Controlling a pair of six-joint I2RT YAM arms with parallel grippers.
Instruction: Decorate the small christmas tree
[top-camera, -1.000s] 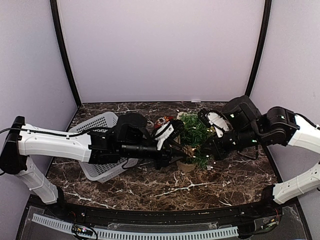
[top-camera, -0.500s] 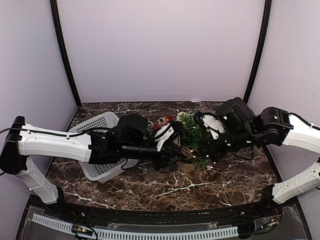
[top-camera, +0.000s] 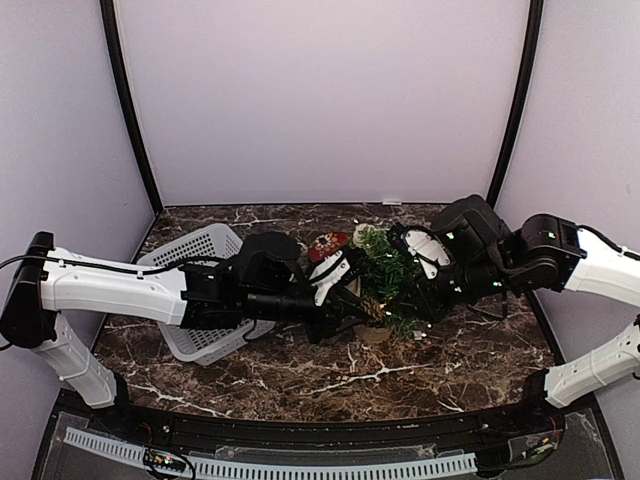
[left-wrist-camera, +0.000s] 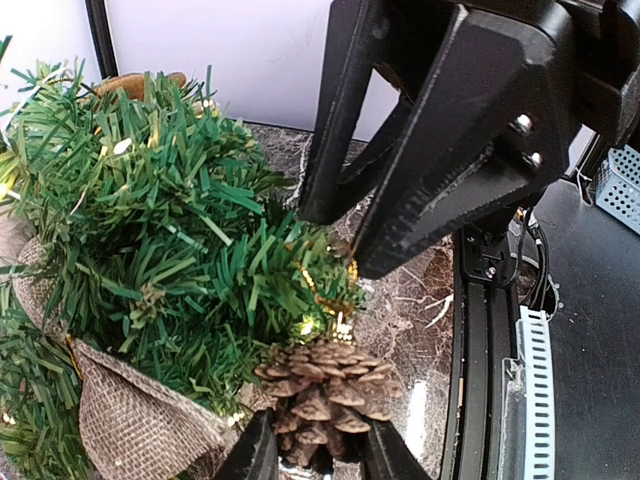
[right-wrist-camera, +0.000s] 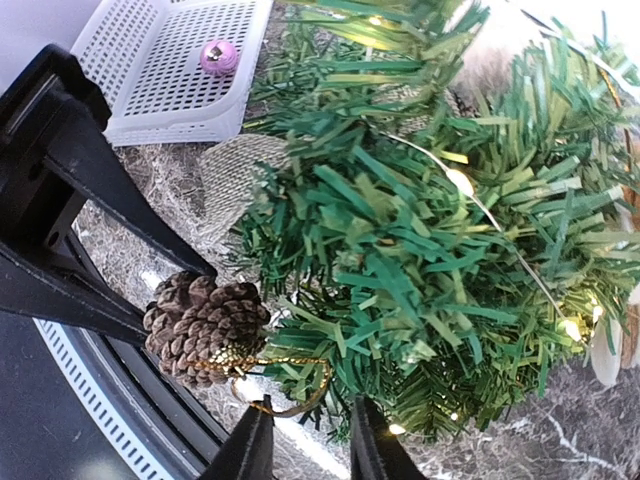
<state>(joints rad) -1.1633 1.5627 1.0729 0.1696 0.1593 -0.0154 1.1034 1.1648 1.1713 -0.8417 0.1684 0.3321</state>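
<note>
this looks like a robotics lab test booth: plain pale walls (top-camera: 320, 100) joined by black corner posts (top-camera: 130, 110) close in three sides of a dark marble-patterned table (top-camera: 300, 375). the white-and-black left arm (top-camera: 110, 290) and right arm (top-camera: 610, 270) are mounted at its near edge, beside a slotted white cable duct (top-camera: 270, 467).

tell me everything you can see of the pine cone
The pine cone is brown and woody-looking, with open, overlapping scales, and seems whole. A thin gold cord loops out from one end. The left tool is closed on it, one finger on each side, holding it against the lower branches of the christmas tree, whose green needles touch it. The cord's loop lies close to the right tool; I cannot tell whether it is hooked on a branch.
</note>
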